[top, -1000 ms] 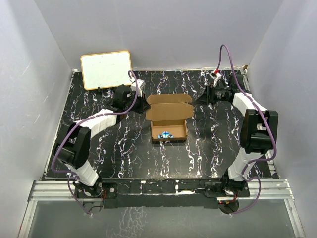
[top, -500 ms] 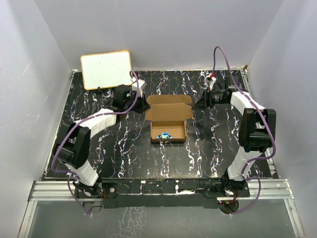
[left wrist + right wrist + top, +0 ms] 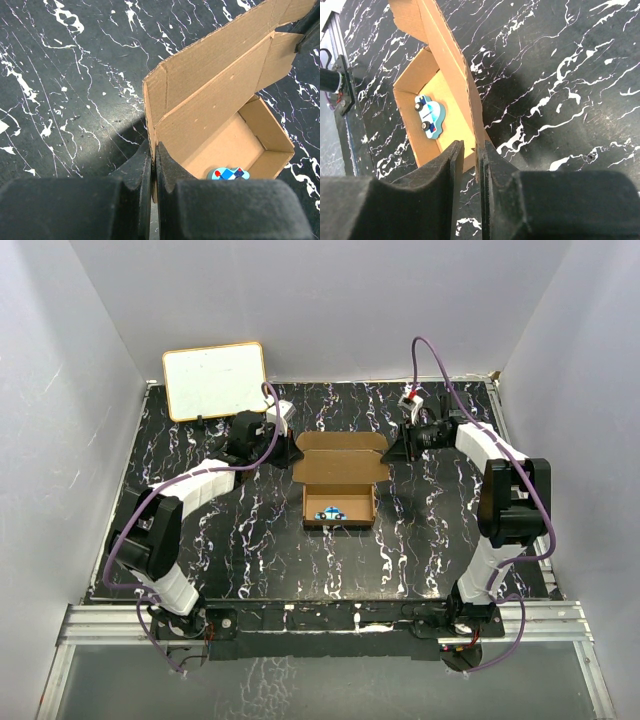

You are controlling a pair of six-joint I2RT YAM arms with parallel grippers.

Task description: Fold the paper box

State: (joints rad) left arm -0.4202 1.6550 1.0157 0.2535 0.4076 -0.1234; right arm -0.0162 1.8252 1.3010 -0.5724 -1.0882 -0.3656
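My bases sit by a metal rail [image 3: 300,625] at the near edge. Beyond it spreads the black, white-veined table [image 3: 250,540]. Near its middle lies the paper box [image 3: 339,485], its lid open at the far side and a small blue toy car [image 3: 332,511] in the tray. My left gripper [image 3: 154,150] is clenched on the lid's left edge. My right gripper [image 3: 469,150] straddles the right edge, a slit showing; whether it bites I cannot tell. A white board [image 3: 214,380] stands at the far left corner against pale walls [image 3: 330,310].
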